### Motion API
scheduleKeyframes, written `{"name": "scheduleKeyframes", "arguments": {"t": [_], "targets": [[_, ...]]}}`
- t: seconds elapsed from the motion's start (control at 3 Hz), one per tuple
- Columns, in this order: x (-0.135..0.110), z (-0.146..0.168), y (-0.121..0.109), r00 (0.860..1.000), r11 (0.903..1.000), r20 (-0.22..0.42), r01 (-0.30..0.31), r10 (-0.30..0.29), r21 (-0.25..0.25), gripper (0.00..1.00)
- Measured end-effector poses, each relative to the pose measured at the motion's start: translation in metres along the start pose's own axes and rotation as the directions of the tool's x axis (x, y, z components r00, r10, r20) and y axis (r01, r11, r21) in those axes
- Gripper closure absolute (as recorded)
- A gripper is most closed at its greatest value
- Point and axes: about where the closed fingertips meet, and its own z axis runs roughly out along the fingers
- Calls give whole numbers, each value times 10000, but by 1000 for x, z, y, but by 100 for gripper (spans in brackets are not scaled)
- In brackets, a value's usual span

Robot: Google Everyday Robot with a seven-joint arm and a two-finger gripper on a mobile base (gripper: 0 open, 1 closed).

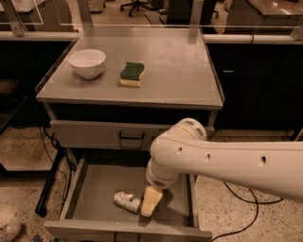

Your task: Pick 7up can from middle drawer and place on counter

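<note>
Inside middle drawer [97,182] — one 7up can [126,200]; one gripper [150,202] perhaps touching it; grip unclear.

Lab-like workroom, grey metal cabinet [90,133], clear guards [57,65], office chair [137,5] behind, tool [150,204] inside middle drawer [97,186]

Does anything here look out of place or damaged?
Yes. The 7up can lies on its side in the open middle drawer and looks dented. The gripper is down in the drawer, close beside it.
</note>
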Motion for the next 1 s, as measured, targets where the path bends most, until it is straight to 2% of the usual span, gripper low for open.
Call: {"name": "scheduleKeyframes", "arguments": {"t": [0.33, 1.0], "targets": [[6, 20, -12, 9994, 9994, 95, -333, 332, 126, 0], [7, 24, -10, 9996, 9994, 188, -198, 192, 296, 0]]}}
